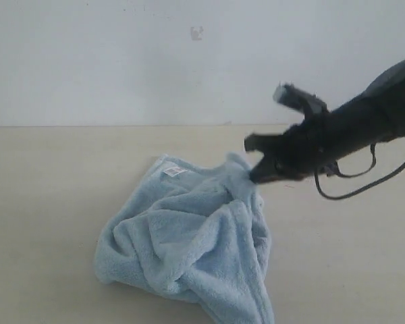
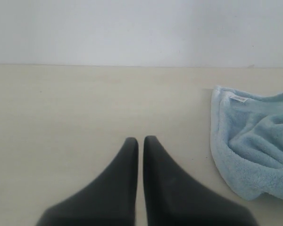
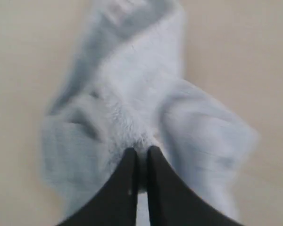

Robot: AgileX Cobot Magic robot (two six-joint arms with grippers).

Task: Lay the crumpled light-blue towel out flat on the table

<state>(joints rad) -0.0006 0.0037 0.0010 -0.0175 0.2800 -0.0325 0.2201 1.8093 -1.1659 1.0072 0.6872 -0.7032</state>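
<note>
Right gripper clenched on towel fold; left gripper clenched empty; thin pinch may slip, leaving towel bunched.

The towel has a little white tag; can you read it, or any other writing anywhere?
White label on the towel: too small and blurred to read in any view.
Nothing else in the pictures shows words, numbers or signs.
</note>
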